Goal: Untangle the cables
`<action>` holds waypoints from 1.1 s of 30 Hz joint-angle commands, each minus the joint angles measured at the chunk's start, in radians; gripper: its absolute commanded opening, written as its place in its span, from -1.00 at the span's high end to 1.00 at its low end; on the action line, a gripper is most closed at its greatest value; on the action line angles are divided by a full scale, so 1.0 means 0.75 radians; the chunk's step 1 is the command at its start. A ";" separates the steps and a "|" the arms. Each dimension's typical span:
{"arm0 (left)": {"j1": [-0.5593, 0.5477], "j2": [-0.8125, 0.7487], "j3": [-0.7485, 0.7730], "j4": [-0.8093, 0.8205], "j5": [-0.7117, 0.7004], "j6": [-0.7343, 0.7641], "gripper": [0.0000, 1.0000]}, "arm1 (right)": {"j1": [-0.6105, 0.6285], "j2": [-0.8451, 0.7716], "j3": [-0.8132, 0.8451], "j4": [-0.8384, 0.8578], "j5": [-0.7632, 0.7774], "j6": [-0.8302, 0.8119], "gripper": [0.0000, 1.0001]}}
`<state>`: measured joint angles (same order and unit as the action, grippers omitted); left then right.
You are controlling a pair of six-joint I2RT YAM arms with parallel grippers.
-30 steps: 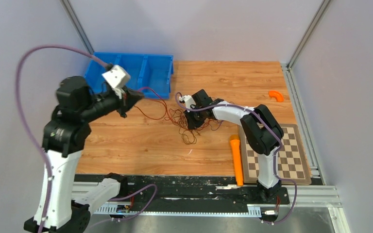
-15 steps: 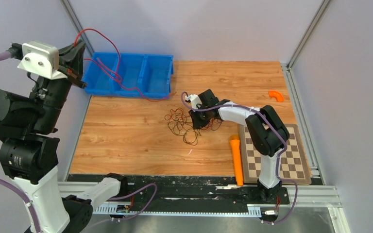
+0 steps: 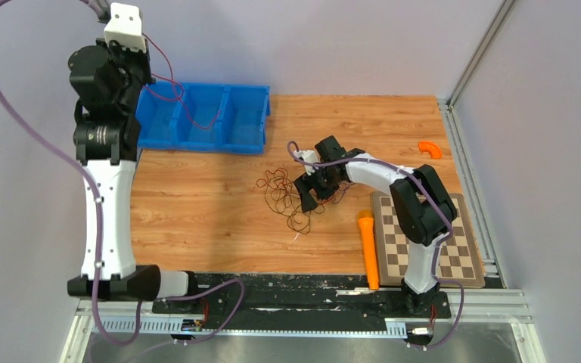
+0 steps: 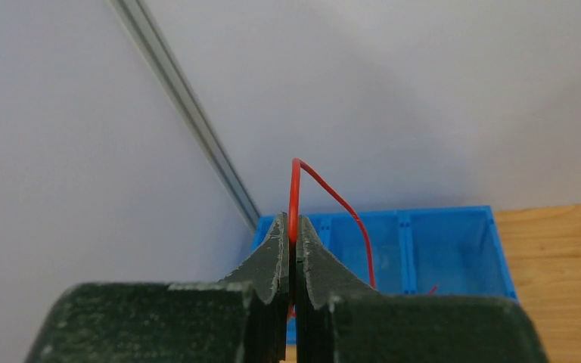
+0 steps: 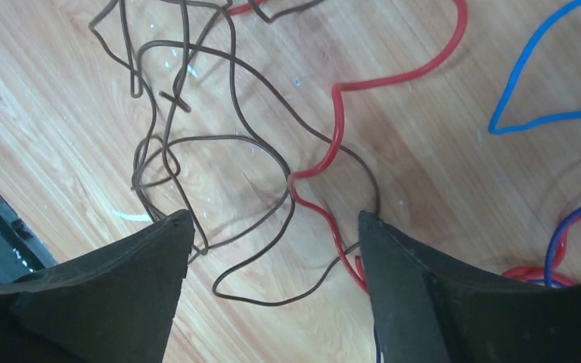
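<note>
- A loose tangle of hair-thin curly cables [image 3: 287,198], brown, red and blue, lies near the middle of the wooden tabletop [image 3: 197,227], its loops crossing one another.
- One thin red cable [image 4: 296,189] drapes across the blue plastic compartment bin [image 3: 238,113] at the table's far left corner and arches up to the left gripper [image 4: 291,227].
- The left gripper, raised high beside the wall, has its jaws pressed together on that red cable.
- The right gripper [image 5: 272,219] hovers low over the tangle, jaws spread wide and holding nothing. Brown and red strands show between its fingers [image 5: 128,295].
- An orange cone-shaped stick [image 3: 367,249] lies beside a checkered board [image 3: 461,249] at right, and an orange curved piece [image 3: 429,149] sits farther back.
</note>
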<state>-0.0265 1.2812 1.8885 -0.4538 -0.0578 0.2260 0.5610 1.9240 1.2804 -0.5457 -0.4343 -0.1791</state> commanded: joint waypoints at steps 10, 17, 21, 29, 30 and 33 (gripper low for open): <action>0.149 0.323 -0.033 0.307 0.056 -0.041 1.00 | -0.095 -0.157 0.087 -0.133 -0.095 0.035 -1.00; 0.150 0.585 -0.054 0.374 0.113 -0.047 1.00 | -0.162 -0.153 0.116 -0.166 -0.159 0.047 -1.00; 0.150 0.753 -0.093 0.430 0.207 -0.044 1.00 | -0.208 -0.146 0.131 -0.187 -0.212 0.067 -1.00; 0.155 1.131 0.151 0.323 0.347 -0.186 1.00 | -0.271 -0.168 0.137 -0.247 -0.267 0.049 -1.00; 0.157 1.192 0.181 0.283 0.330 -0.203 1.00 | -0.276 -0.169 0.137 -0.251 -0.272 0.046 -1.00; 0.156 1.274 0.258 0.242 0.336 -0.200 0.96 | -0.280 -0.169 0.141 -0.261 -0.281 0.041 -1.00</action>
<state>0.0818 2.2120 1.9759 -0.2558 0.1692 0.1196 0.3561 1.8442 1.3453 -0.7227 -0.6029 -0.1429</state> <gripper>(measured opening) 0.018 0.998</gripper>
